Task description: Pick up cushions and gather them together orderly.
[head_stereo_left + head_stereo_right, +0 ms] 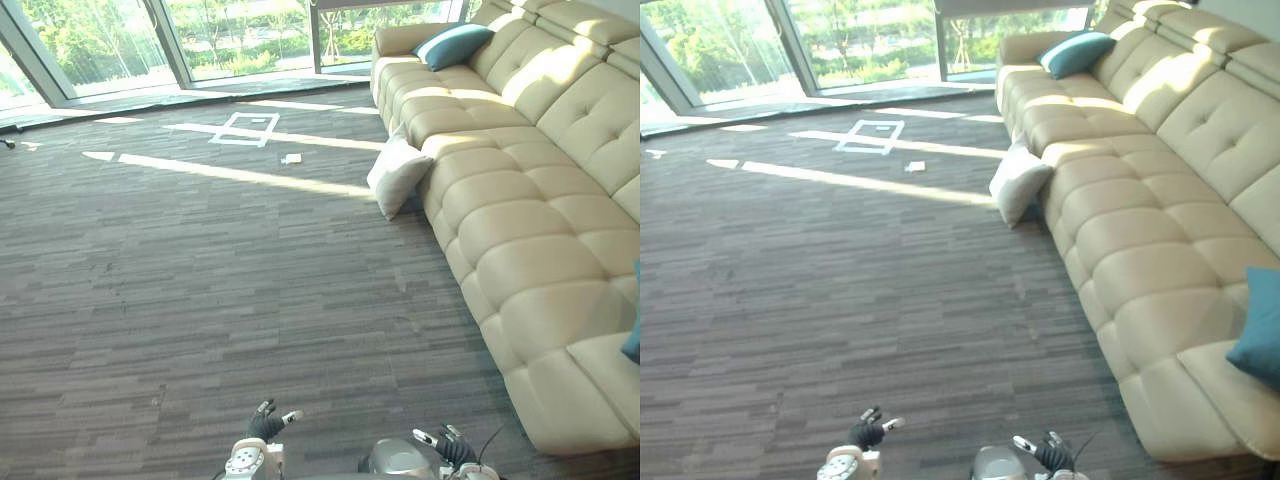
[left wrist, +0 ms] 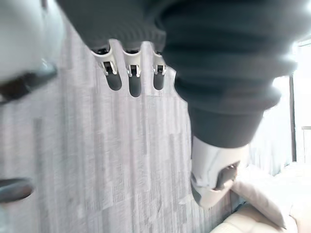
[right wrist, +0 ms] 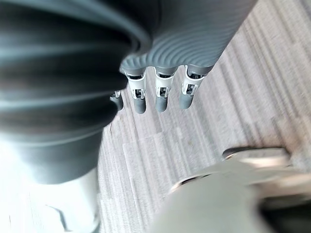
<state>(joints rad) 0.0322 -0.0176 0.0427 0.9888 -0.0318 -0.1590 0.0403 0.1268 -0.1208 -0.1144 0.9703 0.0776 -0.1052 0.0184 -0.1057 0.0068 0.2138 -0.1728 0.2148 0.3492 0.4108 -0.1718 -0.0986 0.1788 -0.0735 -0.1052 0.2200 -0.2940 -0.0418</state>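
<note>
1. The task looks barely begun: three cushions lie well apart and neither hand carries one.
2. A white cushion [image 1: 398, 176] stands on the floor [image 1: 200, 280], leaning against the front of the sofa [image 1: 520, 230], toward the far side.
3. A teal cushion [image 1: 452, 44] rests on the far end of the sofa seat, by the armrest. A second teal cushion [image 1: 1260, 340] sits at the near right end, partly cut off by the view's edge.
4. The left hand [image 1: 268, 422] hangs at the near edge over the floor, fingers [image 2: 131, 77] straight and apart, holding nothing.
5. The right hand [image 1: 450, 447] is beside it to the right, fingers [image 3: 163, 92] likewise straight and empty.
6. All the work is left: each cushion must be fetched and set with the others in a neat group. The white one on the floor seems the obvious first pick, but both hands are well apart from it.
</note>
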